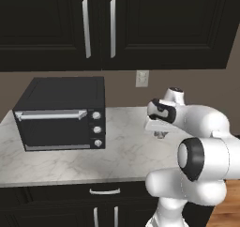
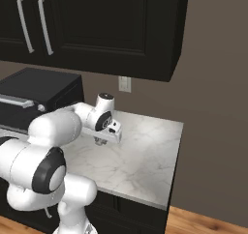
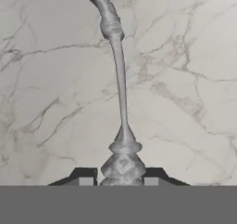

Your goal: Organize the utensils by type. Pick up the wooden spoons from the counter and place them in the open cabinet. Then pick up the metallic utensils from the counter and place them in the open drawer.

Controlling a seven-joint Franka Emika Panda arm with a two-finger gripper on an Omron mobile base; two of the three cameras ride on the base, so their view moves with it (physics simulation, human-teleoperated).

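In my hand view the silver-grey utensil (image 3: 121,102) runs from the top centre down to the bottom centre, lying on the white marble surface (image 3: 185,102). My pincer (image 3: 118,181) is narrowed around its ridged handle end, one tip on each side, though I cannot tell whether they actually touch.

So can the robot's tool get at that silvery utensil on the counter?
Probably yes: the tool sits right at the silver-grey utensil, its tips either side of the ornate end, and nothing on the counter blocks it.
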